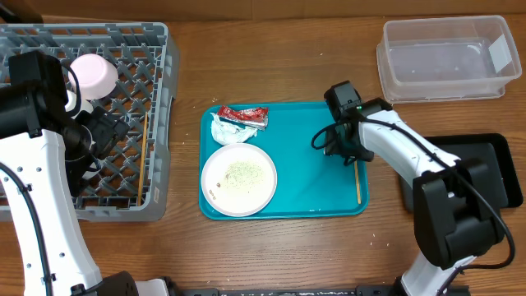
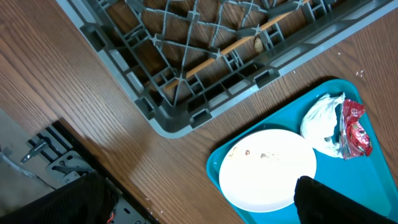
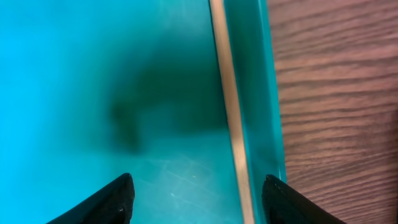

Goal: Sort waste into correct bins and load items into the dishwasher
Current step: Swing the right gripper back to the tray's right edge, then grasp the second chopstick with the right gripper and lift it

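Observation:
My right gripper (image 1: 341, 150) is open low over the teal tray (image 1: 304, 177). Its fingers (image 3: 198, 193) straddle a wooden chopstick (image 3: 229, 106) lying along the tray's right wall (image 1: 357, 182). The white plate (image 1: 239, 178) with rice crumbs sits on the tray's left. The crumpled napkin (image 1: 227, 131) and red sauce packet (image 1: 244, 116) lie behind it. My left gripper (image 1: 107, 131) is open and empty above the grey dish rack (image 1: 156, 49). The rack holds a pale-pink dish (image 1: 93, 74) and another chopstick (image 1: 141, 156). The grey bowl is not seen.
The clear tub (image 1: 448, 57) stands at the back right. The black tray (image 1: 501, 164) lies right of the teal tray, partly under my right arm. The left wrist view shows the rack's corner (image 2: 168, 118), plate (image 2: 267, 168), napkin (image 2: 320, 118) and packet (image 2: 356, 127).

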Motion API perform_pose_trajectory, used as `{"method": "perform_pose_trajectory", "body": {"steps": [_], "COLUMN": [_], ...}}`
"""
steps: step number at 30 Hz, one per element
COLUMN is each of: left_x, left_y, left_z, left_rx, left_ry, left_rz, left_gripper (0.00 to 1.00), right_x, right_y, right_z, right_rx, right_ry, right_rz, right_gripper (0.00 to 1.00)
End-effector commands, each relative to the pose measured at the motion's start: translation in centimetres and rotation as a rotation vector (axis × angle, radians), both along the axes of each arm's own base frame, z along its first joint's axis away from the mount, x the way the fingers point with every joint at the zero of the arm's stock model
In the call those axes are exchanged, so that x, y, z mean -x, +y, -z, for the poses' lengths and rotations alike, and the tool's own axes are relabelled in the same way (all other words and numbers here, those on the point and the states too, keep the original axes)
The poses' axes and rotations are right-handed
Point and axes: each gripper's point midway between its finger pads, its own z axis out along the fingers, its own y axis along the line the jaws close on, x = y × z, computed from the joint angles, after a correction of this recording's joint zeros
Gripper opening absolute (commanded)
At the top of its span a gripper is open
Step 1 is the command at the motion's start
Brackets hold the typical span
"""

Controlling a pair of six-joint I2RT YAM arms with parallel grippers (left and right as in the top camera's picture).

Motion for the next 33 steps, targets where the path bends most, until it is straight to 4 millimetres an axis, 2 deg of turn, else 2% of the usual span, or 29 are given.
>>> {"method": "perform_pose_trajectory", "body": {"steps": [1,10,13,29,33], "left_x": [-0.1,-0.1,-0.1,-0.1,-0.1], "left_y": [0.1,0.1,0.1,0.1,0.1], "left_z": [-0.5,-0.5,-0.5,-0.5,-0.5], "left_rx": [-0.002,-0.002,-0.002,-0.002,-0.002], "left_ry": [-0.019,-0.019,-0.019,-0.019,-0.019], "left_rz": [-0.016,-0.016,-0.016,-0.016,-0.016], "left_gripper": [1.0,1.0,1.0,1.0,1.0], "right_x": [-0.2,-0.8,-0.7,-0.4,0.4], "right_y": [-0.7,-1.1,-0.8,-0.7,-0.9], "right_z": [0.1,0.4,0.4,0.4,1.7], "right_rx": [0.013,-0.125,-0.157,-0.154,-0.147], "right_ry": [-0.002,0.019,0.027,0.039,0.053], "right_rz": [-0.017,0.001,-0.017,-0.045,-0.046], "right_gripper": [0.67,0.66,0.62,0.61,0.61]}}
